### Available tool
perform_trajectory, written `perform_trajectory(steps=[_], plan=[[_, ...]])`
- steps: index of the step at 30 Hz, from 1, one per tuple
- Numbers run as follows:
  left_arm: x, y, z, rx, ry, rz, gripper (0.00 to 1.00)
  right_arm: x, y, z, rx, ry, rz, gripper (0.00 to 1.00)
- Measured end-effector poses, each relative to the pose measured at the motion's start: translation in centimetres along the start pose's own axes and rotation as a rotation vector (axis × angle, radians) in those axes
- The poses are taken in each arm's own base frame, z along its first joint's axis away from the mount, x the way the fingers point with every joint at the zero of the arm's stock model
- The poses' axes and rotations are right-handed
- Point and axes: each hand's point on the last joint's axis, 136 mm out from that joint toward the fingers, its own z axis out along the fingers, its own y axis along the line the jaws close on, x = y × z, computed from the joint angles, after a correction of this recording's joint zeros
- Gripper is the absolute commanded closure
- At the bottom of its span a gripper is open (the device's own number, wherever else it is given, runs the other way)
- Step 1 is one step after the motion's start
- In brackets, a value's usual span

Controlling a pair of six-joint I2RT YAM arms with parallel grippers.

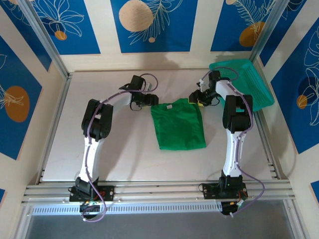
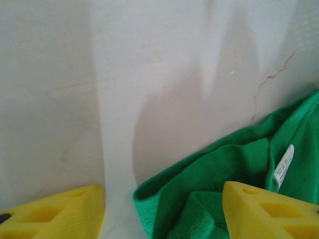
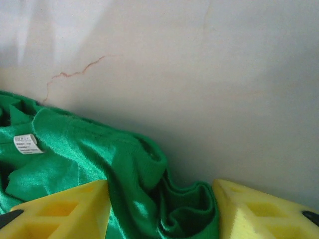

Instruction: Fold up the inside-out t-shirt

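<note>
The plain bright green cloth t-shirt [image 1: 178, 127] lies flat on the pale table [image 1: 124, 159] between the arms, its long axis running from near hem to far collar edge. At that far edge each arm hangs over its own corner, equally close: left gripper [image 1: 151, 99] and right gripper [image 1: 195, 98]. Both pairs of yellow fingers [image 2: 269, 211] stand apart, with cloth loose between them and nothing pinched. The small white neck label [image 3: 27, 144] carries print too fine to read. Farther right, the teal plastic mesh basket [image 1: 246, 82] shows no writing.
</note>
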Motion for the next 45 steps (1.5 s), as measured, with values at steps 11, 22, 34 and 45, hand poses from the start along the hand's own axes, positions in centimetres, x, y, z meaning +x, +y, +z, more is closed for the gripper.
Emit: perform_trajectory(steps=[11, 22, 34, 45], plan=[[1.0, -1.3, 0.6, 0.077, 0.036, 0.038, 0.6, 1.4, 1.4, 0.8, -0.004, 0.079, -0.029, 0.92], [3.5, -4.3, 2.1, 0.211, 0.113, 0.098, 1.0, 1.2, 1.6, 0.4, -0.087, 0.069, 0.001, 1.0], [3.0, -5.2, -5.0, 0.214, 0.012, 0.197, 1.0, 1.0, 5.7, -2.6, -0.259, -0.043, -0.118, 1.0], [-5.8, -12.7, -25.6, 0.193, -0.429, 0.588, 1.0, -0.2, 20.5, -17.7, -0.402, -0.475, -0.684, 1.0]])
